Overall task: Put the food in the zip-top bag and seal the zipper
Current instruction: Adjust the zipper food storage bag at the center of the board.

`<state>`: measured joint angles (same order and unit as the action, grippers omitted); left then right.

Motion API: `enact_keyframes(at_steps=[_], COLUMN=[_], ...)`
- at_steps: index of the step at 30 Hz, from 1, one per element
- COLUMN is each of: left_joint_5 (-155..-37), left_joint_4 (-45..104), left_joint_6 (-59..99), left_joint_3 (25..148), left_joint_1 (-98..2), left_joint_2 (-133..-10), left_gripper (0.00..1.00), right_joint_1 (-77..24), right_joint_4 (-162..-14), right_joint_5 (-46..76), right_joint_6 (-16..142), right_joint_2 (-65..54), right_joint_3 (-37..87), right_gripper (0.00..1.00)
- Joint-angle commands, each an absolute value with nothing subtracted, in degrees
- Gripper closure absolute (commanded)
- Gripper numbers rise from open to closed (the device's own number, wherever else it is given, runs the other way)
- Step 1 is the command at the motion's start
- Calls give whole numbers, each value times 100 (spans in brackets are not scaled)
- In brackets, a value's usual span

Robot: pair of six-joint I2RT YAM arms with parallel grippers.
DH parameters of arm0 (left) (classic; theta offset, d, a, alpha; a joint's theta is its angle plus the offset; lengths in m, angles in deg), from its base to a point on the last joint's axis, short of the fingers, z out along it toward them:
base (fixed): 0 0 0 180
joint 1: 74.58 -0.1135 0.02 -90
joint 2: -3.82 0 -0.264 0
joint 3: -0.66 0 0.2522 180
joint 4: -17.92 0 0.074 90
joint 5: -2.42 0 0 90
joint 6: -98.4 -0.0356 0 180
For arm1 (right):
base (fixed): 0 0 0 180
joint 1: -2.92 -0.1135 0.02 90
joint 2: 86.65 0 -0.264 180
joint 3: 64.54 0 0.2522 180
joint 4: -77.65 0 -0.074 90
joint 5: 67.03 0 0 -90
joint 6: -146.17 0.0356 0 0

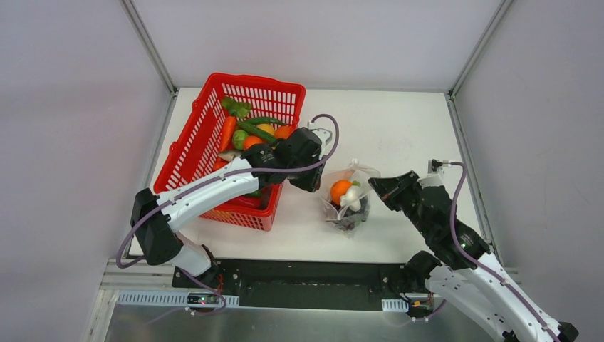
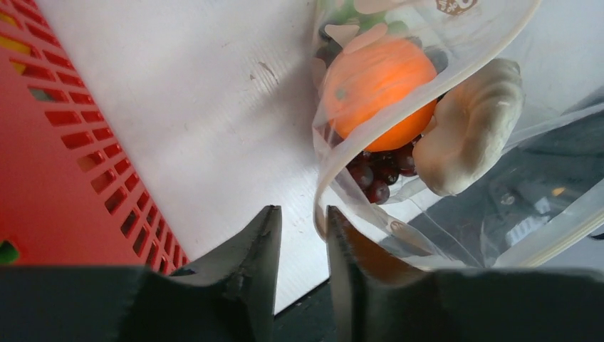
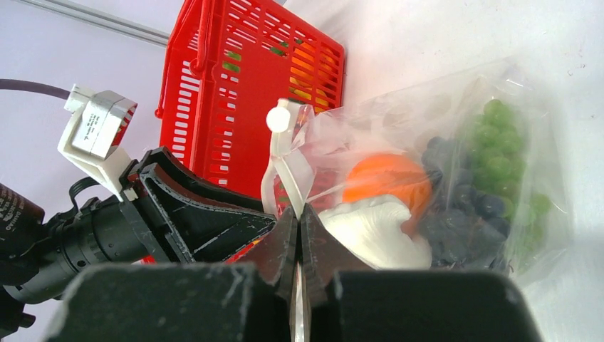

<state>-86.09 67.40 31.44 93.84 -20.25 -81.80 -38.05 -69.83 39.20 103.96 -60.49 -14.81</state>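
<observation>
The right gripper (image 3: 299,214) is pinched tight on a fold of clear film at the mouth of the zip-top bag (image 3: 456,107), a thin strip of plastic rising from between its matte black fingers. The left gripper (image 2: 303,211) stands narrowly parted with bare table showing in the gap. The bag's curled rim lies against the inner face of one finger, but whether it is caught cannot be told.

A brown-and-white printed mark at the bag's top edge is cut off and unreadable, as is the small white lettering on the left arm.

The bag is crinkly and glossy and lies on the white table (image 1: 399,135) between the two grippers, just right of the basket (image 1: 192,142). Inside it are a smooth orange ball (image 2: 377,82), a lobed, off-white garlic (image 2: 470,128), a cluster of shiny dark purple grapes (image 2: 377,174) and beaded green grapes (image 3: 506,142).

The basket is rigid red plastic mesh holding more orange and green food (image 1: 249,132).
</observation>
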Motion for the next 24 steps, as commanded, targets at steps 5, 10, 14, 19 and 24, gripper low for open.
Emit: enact_keyframes(at_steps=[5, 10, 14, 19, 24], left_joint_5=[-9400, -9460, -9304, -8902, -8707], left_joint_4=[6276, 6300, 6460, 6582, 7102], left_joint_6=[3204, 3121, 3023, 3091, 3084], left_joint_3=[9515, 9888, 10341, 10758, 11069], left_joint_1=[-2030, -2026, -2035, -2046, -2208], left_joint_2=[-8257, -8258, -8195, -8328, -8754], left_gripper=[96, 100, 100, 100, 100], right_joint_1=[-3787, -3787, -3789, -3791, -3788], right_joint_4=[-7473, -8180, -8356, -8374, -7388], right_joint_5=[3369, 2420, 1580, 1134, 2463], right_joint_6=[10197, 9747, 9283, 8761, 8912], right_joint_2=[-6003, -5938, -5869, -5829, -5424], right_joint_3=[-1370, -1258, -988, -746, -645], right_gripper=[100, 100, 100, 100, 100])
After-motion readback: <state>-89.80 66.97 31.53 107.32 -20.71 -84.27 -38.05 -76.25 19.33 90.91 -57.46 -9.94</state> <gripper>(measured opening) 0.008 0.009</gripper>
